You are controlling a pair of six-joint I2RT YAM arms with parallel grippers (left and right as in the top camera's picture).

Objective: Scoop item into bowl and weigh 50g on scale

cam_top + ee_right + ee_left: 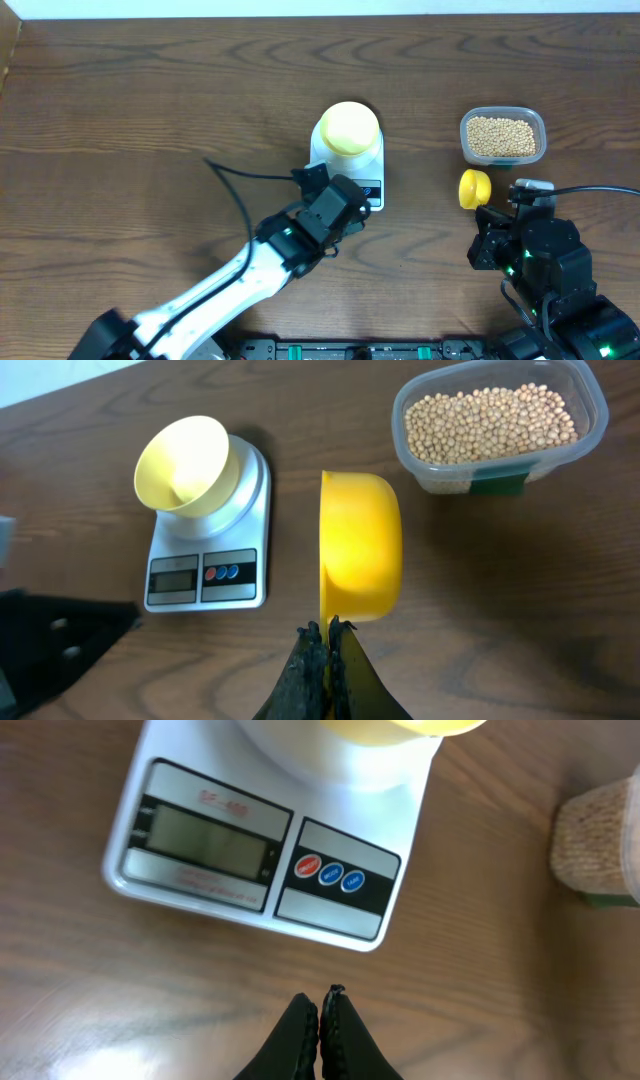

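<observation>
1. Nearest the robot, the left gripper (321, 1007) is seen with its two black fingers pressed together and nothing between them. It is held just short of the scale's button edge, above bare wood.
2. The right gripper (326, 628) is likewise closed, and the yellow scoop (362, 545) sits directly at its tips. The scoop is turned on its side with its rim running down into the jaws, so it is taken to be clamped by its handle, though the handle itself is hidden.
3. The scale (190, 770) is placed on the brown wooden table (130, 120), near the middle, with its display (205, 842) and three round coloured buttons (331, 875) facing the robot. No digits can be read on the display.
4. The bowl (183, 465) is set on the far part of the scale's platform, upright, and is narrower than the scale.
5. A black cable (240, 185) is seen looping in the air from the left gripper along its arm.
6. Farther off and to the right, well apart from the scale, a clear plastic tub (440, 478) is placed just beyond the scoop. The beans (490, 422) are held in it, and a green label (497, 485) is seen on its near wall.
</observation>
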